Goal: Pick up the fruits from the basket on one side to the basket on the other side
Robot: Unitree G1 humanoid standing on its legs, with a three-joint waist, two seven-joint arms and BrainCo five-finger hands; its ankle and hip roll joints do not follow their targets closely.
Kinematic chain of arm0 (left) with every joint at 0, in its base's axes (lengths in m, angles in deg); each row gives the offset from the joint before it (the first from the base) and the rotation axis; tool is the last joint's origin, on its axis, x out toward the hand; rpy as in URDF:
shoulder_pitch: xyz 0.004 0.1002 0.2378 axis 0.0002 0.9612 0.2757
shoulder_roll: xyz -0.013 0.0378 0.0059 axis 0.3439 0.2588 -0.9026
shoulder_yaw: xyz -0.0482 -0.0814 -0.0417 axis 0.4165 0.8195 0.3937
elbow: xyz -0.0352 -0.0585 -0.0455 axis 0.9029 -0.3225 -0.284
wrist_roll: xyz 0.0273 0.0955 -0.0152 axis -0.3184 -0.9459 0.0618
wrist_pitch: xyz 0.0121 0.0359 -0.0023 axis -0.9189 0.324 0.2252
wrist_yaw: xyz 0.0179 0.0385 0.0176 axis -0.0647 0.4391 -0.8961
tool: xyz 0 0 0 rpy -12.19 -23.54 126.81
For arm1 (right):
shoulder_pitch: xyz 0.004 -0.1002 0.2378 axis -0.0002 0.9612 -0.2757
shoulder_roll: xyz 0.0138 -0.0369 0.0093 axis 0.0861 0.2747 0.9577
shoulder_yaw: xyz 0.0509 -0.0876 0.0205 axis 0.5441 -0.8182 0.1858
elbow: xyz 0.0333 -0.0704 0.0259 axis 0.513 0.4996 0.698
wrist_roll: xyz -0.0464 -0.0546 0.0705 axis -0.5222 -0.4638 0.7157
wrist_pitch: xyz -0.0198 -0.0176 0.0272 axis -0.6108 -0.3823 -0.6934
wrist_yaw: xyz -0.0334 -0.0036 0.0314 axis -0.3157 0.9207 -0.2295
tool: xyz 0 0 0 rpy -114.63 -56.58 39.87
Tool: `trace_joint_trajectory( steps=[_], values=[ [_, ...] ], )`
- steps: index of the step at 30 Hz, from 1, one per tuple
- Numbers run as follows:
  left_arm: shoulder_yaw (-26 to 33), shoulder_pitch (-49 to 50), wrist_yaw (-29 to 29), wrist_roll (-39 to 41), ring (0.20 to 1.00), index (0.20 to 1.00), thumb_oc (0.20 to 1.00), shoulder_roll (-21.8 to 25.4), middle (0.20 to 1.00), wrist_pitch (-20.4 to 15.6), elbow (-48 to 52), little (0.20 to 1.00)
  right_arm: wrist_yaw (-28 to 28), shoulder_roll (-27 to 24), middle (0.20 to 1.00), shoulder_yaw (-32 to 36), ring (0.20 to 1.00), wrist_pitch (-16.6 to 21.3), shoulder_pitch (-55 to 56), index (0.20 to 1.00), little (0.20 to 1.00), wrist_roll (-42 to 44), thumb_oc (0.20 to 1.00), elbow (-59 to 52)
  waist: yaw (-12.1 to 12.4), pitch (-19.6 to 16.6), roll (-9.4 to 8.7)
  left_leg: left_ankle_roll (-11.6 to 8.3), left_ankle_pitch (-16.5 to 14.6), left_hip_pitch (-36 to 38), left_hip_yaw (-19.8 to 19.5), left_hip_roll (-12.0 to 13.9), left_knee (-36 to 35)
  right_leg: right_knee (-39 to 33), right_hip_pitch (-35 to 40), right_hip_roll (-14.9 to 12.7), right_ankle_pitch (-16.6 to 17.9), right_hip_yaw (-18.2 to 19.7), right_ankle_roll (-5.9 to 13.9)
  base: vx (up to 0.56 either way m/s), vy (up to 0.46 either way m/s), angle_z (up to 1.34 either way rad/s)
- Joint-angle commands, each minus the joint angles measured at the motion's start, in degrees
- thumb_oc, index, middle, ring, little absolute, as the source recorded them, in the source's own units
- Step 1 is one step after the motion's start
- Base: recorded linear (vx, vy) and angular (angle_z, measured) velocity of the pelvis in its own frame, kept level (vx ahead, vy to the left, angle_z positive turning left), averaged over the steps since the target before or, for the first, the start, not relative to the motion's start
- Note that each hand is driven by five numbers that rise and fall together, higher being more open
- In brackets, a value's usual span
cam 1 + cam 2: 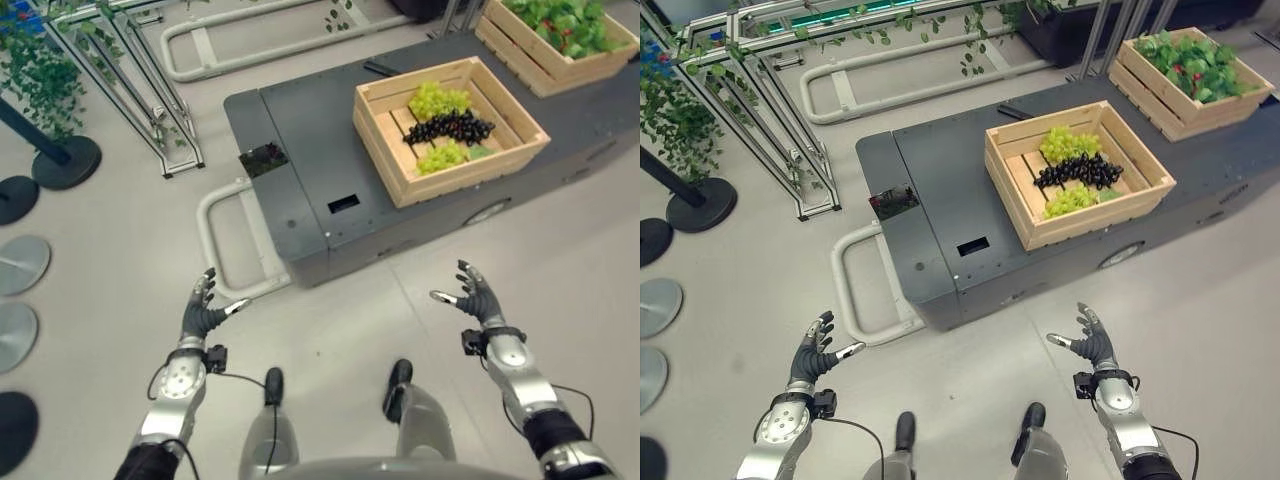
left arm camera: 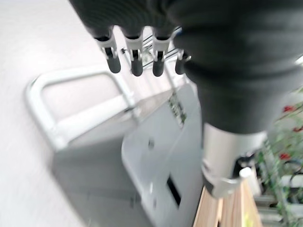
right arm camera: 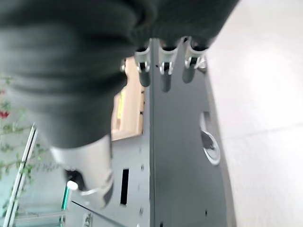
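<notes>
On the dark cart (image 1: 300,150), green and black grape bunches (image 1: 450,127) lie in the nearer wooden crate (image 1: 400,170), soft, easily bruised fruit probably best lifted by cupping under the cluster, while the left hand (image 1: 203,312) and right hand (image 1: 478,295) hover well short, fingers spread and empty.

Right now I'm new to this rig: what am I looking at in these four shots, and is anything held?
A humanoid robot stands before a dark grey cart. The two wide pictures come from its head camera, looking down; the two close ones come from cameras on its wrists. On the cart sits a wooden crate holding green grapes and dark grapes. A second crate further back holds leafy greens. The left hand and the right hand hover over the floor, fingers spread, holding nothing.
</notes>
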Motion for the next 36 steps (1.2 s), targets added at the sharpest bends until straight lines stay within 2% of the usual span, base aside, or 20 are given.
trace_joint_trajectory(
  steps=[1, 3, 4, 5, 6, 7, 8, 9, 10, 12, 13, 15, 18, 28, 36],
  values=[
    [-0.4, -3.5, 0.2, 2.4, 1.0, 1.0, 1.0, 1.9, 1.0, -2.9, 4.2, 1.0, -1.4, -3.0, 1.0, 2.8, 1.0, 1.8, 2.4, 1.0, 1.0, -1.5, 1.0, -4.1, -0.9, -2.8, -1.57, -7.49, 3.2, 4.5, -1.3, 1.0, -2.0, -12.2, 5.4, -6.6, 10.8, 0.9, 9.23, 0.05, -0.372, 0.75],
    [-0.8, -3.8, 0.3, 2.7, 1.0, 1.0, 1.0, 0.8, 1.0, -2.7, 3.8, 1.0, -1.8, -4.0, 1.0, 4.3, 1.0, 1.7, 3.8, 1.0, 1.0, -1.9, 1.0, -4.6, -2.3, -3.0, -1.02, -6.43, 3.9, 3.3, 2.0, 0.6, -1.6, -12.2, 8.1, -8.0, 9.8, -1.7, 9.34, 0.06, -0.314, 0.93],
    [-1.2, -3.8, 0.6, 2.4, 1.0, 1.0, 1.0, 0.6, 1.0, -2.6, 4.1, 1.0, -1.6, -4.4, 1.0, 4.6, 1.0, 1.6, 4.3, 1.0, 1.0, -2.1, 1.0, -5.0, -2.9, -3.0, -0.85, -5.48, 2.3, 3.1, 3.5, -0.4, -0.7, -12.5, 9.4, -8.2, 9.4, -2.2, 9.16, 0.05, -0.18, 0.74],
    [-1.2, -3.9, 0.6, 2.4, 1.0, 1.0, 1.0, 0.6, 1.0, -2.6, 4.1, 1.0, -1.6, -4.4, 1.0, 4.7, 1.0, 1.6, 4.3, 1.0, 1.0, -2.1, 1.0, -5.0, -3.1, -3.1, -0.86, -5.42, 2.3, 2.8, 3.4, -0.5, -0.6, -12.7, 9.4, -8.2, 9.7, -2.4, 9.14, 0.09, -0.235, 0.71],
    [-1.6, -3.3, 1.1, 1.2, 1.0, 1.0, 1.0, 0.6, 1.0, -2.6, 5.0, 1.0, -1.3, -4.7, 1.0, 4.8, 1.0, 1.5, 4.9, 1.0, 1.0, -3.1, 1.0, -5.4, -3.4, -2.9, -0.59, -2.69, -3.5, 2.6, 4.3, -5.4, 2.6, -13.2, 11.1, -7.8, 8.9, -2.5, 8.5, 0.06, -0.133, 0.62],
    [-1.6, -3.4, 1.1, 1.2, 1.0, 1.0, 1.0, 0.6, 1.0, -2.6, 5.0, 1.0, -1.3, -4.7, 1.0, 4.8, 1.0, 1.5, 4.9, 1.0, 1.0, -3.1, 1.0, -5.4, -3.4, -3.0, -0.66, -2.61, -3.5, 2.4, 4.3, -5.5, 2.8, -13.3, 11.0, -7.9, 9.1, -2.5, 8.51, 0.13, -0.218, 0.51],
    [-2.0, -2.6, 1.4, -0.7, 1.0, 1.0, 1.0, 0.6, 1.0, -2.5, 5.5, 1.0, -0.9, -4.3, 1.0, 4.9, 1.0, 1.3, 5.6, 1.0, 1.0, -3.8, 1.0, -5.4, -3.3, -2.8, -0.65, -1.12, -7.1, 2.1, 5.7, -9.0, 6.4, -12.6, 12.1, -7.5, 8.0, -2.2, 7.65, 0.09, -0.101, 0.11],
    [-2.0, -2.3, 1.6, -1.4, 1.0, 1.0, 1.0, 0.6, 1.0, -2.5, 5.6, 1.0, -0.7, -4.0, 1.0, 4.9, 1.0, 1.2, 5.7, 1.0, 1.0, -4.1, 1.0, -5.3, -2.9, -2.6, -0.74, -0.75, -8.0, 1.8, 5.5, -10.6, 7.6, -12.0, 12.4, -7.2, 7.6, -2.1, 7.2, 0.09, -0.101, 0.12],
    [-2.0, -2.3, 1.6, -1.4, 1.0, 1.0, 1.0, 0.6, 1.0, -2.5, 5.7, 1.0, -0.7, -4.0, 1.0, 4.9, 1.0, 1.2, 5.7, 1.0, 1.0, -4.1, 1.0, -5.3, -2.9, -2.7, -0.81, -0.67, -7.9, 1.5, 5.5, -10.7, 7.6, -12.2, 12.2, -7.3, 7.8, -2.2, 7.2, 0.06, -0.052, 0.14],
    [-1.7, -0.9, 1.9, -1.5, 1.0, 1.0, 1.0, 0.3, 1.0, -2.0, 5.2, 1.0, -0.8, -2.6, 1.0, 4.8, 1.0, 1.4, 5.2, 1.0, 1.0, -3.7, 1.0, -5.0, -1.5, -2.3, -1.18, 0.76, -8.5, 1.0, 2.8, -13.3, 6.7, -11.4, 12.9, -5.1, 7.2, -1.4, 6.67, 0.06, -0.071, 0.1],
    [-1.7, -1.0, 1.9, -1.5, 1.0, 1.0, 1.0, 0.3, 1.0, -2.0, 5.2, 1.0, -0.8, -2.5, 1.0, 4.9, 1.0, 1.4, 5.2, 1.0, 1.0, -3.7, 1.0, -5.0, -1.5, -2.3, -1.21, 0.8, -8.4, 0.9, 2.8, -13.3, 6.6, -11.6, 12.8, -5.1, 7.4, -1.5, 6.65, 0.05, -0.057, -0.03],
    [-1.4, -0.2, 2.4, -1.0, 1.0, 1.0, 1.0, 0.7, 1.0, -1.8, 4.2, 1.0, -0.9, -0.7, 1.0, 4.0, 1.0, 1.5, 4.0, 1.0, 1.0, -3.1, 1.0, -3.6, -0.8, -2.4, -2.26, 1.24, -8.2, 0.9, 1.3, -13.9, 6.3, -12.2, 13.4, -3.3, 7.7, -0.4, 6.78, 0.06, -0.043, -0.11],
    [-1.2, -0.1, 2.9, 0.3, 1.0, 1.0, 1.0, 0.5, 1.0, -1.5, 2.9, 1.0, -0.8, 1.0, 1.0, 3.9, 1.0, 1.6, 4.3, 1.0, 1.0, -1.8, 1.0, -3.3, -0.8, -3.3, -2.88, 1.32, -6.5, 1.2, 2.7, -13.1, 3.5, -14.5, 14.3, -2.5, 8.2, -1.6, 7.02, 0.01, -0.016, -0.13],
    [-1.0, -0.1, 2.9, -0.7, 1.0, 1.0, 1.0, 0.8, 1.0, -0.9, -0.4, 1.0, -1.1, 3.8, 1.0, 3.4, 1.0, 1.3, 4.0, 1.0, 1.0, -0.7, 1.0, -0.4, -1.7, -6.2, -3.37, 2.28, -6.6, 4.4, 5.1, -14.5, 0.2, -19.5, 16.6, -2.9, 11.0, -1.6, 8.46, 0.02, 0.057, -0.11],
    [-0.7, 0.3, 3.1, -0.9, 1.0, 1.0, 1.0, 0.6, 1.0, -0.7, -0.8, 1.0, -1.1, 4.4, 1.0, 3.4, 1.0, 1.1, 3.9, 1.0, 1.0, -0.8, 1.0, 0.3, -2.0, -6.8, -3.34, 2.64, -7.4, 5.7, 6.2, -15.0, 0.5, -20.1, 17.1, -3.1, 12.0, -1.0, 9.02, 0.01, 0.02, -0.02]
  ],
)
